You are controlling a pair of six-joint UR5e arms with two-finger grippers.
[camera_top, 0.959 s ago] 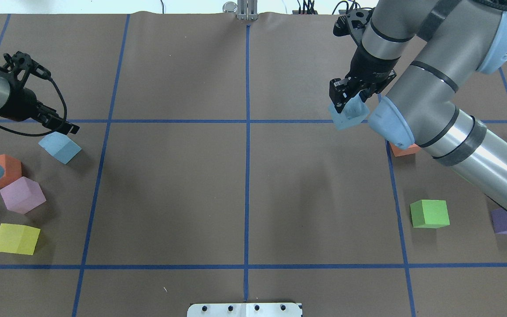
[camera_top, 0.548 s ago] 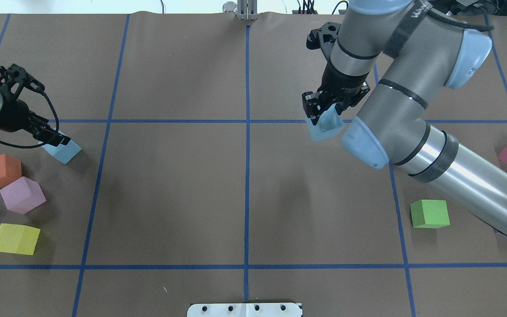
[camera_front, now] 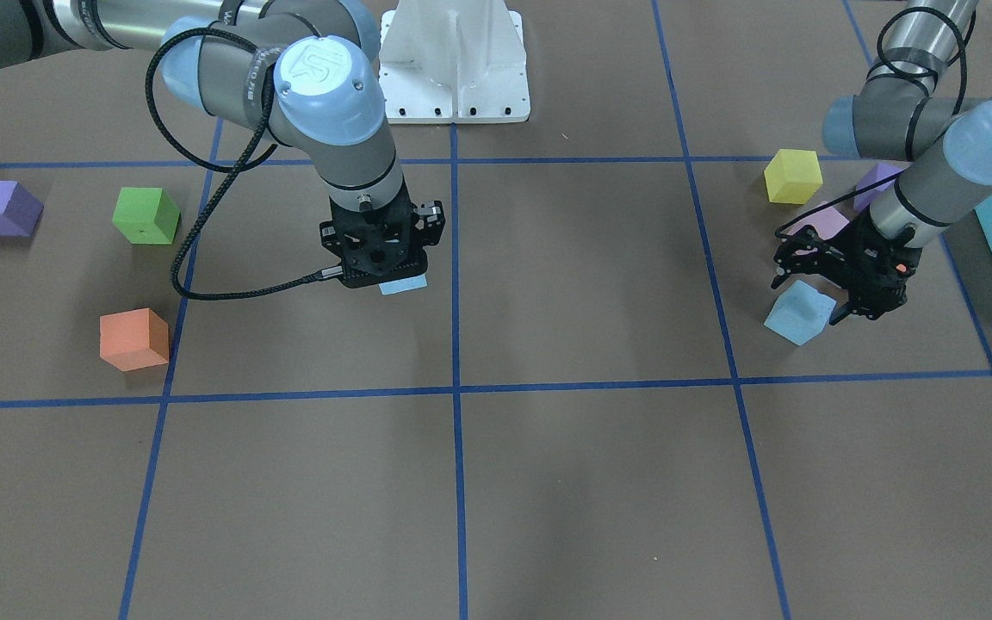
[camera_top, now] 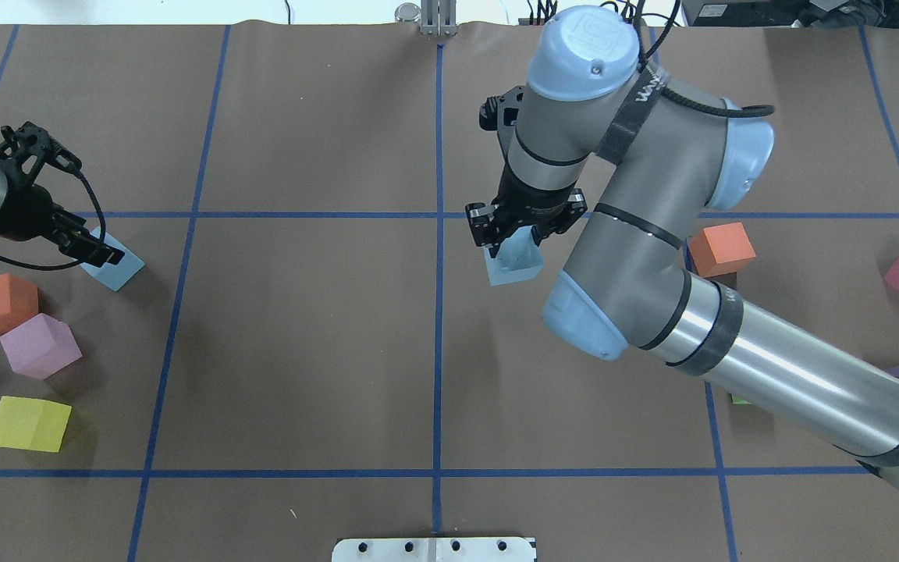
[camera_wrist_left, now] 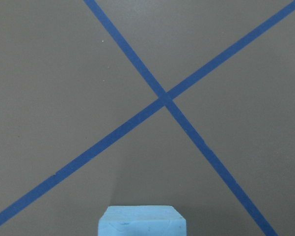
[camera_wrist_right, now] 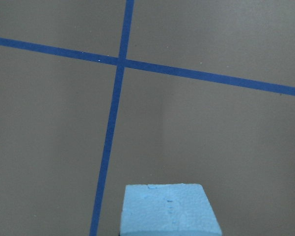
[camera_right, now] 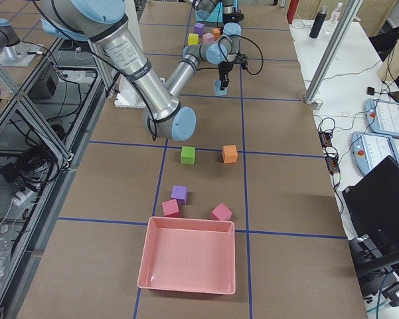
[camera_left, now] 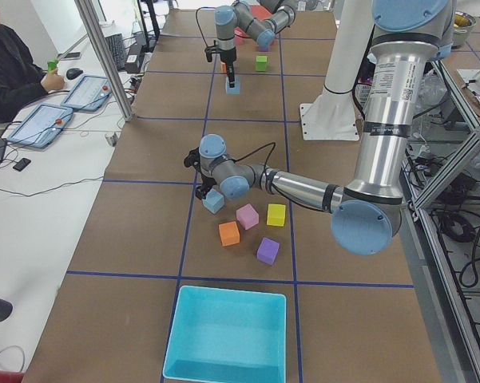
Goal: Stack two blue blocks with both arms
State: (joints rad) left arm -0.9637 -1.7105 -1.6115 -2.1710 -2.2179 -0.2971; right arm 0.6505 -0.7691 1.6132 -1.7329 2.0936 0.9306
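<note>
Two pale sky-blue foam cubes recorded. We find the right gripper (camera_top: 513, 248) clamped on the first cube (camera_top: 516, 269), just beside the centre blue tape line (camera_top: 438, 351). The second cube (camera_top: 118, 269) sits on the table at the left gripper (camera_top: 102, 248); its jaws are open.

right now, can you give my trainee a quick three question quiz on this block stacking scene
1. True or false: the right tool grips a blue block.
2. Which colour is a cube on the robot's right side? A yellow; B green; C white.
3. Which tool is at the other blue block?

Key: 1 true; 2 B, the green cube; 3 the left tool.
</note>
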